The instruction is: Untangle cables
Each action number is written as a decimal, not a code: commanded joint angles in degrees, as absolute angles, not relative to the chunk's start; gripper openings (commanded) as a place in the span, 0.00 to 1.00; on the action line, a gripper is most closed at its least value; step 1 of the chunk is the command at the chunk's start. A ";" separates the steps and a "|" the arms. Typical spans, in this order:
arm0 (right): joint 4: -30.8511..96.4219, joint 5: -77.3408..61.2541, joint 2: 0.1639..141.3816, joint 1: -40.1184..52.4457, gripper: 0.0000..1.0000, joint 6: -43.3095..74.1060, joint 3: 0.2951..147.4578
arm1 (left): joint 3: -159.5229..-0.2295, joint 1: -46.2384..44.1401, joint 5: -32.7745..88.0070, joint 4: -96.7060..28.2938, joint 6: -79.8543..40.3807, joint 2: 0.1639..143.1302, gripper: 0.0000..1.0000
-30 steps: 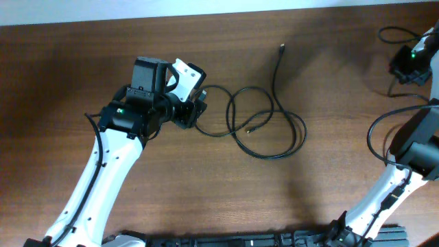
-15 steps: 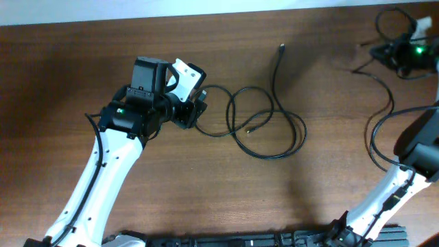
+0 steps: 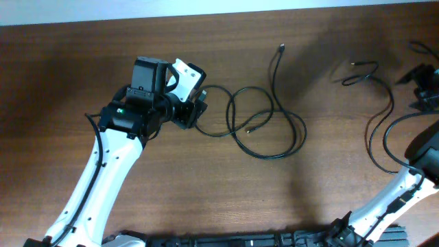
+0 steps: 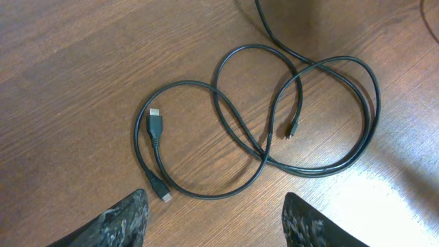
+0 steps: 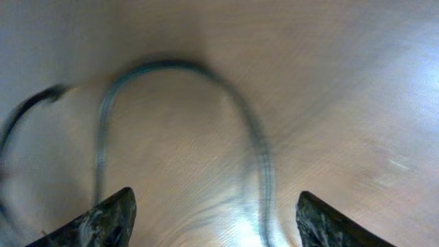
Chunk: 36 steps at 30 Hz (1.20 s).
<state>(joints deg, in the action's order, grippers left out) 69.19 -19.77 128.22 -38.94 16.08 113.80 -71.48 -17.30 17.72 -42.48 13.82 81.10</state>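
Observation:
Black cables (image 3: 264, 123) lie in crossed loops at the table's middle. The left wrist view shows these cables (image 4: 240, 130) closely, with a black plug (image 4: 156, 125) and a silver-tipped plug end (image 4: 164, 196) at the left. My left gripper (image 3: 197, 108) hovers at their left end, and in its wrist view the left gripper (image 4: 216, 221) stands open and empty over bare wood. A separate black cable (image 3: 376, 89) lies loose at the right. My right gripper (image 3: 424, 86) is at the table's right edge, beside it. In the blurred right wrist view the right gripper (image 5: 216, 219) is open above that cable's arch (image 5: 185, 68).
One straight cable end (image 3: 280, 51) reaches toward the back edge. The right arm's own thicker wire (image 3: 387, 137) curves near the right edge. A dark rail (image 3: 240, 240) runs along the front edge. Brown wooden tabletop (image 3: 82, 68) spreads to the left and front.
My right gripper has opened and let go of the right cable, which has dropped onto the table. The gripper has swung toward the right edge. The left arm has stayed put.

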 commanded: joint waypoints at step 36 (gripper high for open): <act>62.04 -12.69 131.24 -25.76 0.04 1.02 110.50 | -72.36 -17.37 17.76 -42.33 11.14 80.03 0.63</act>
<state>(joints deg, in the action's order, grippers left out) 61.32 -19.81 129.27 -23.90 -1.89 113.34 -71.48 -17.30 17.72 -42.48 12.10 81.10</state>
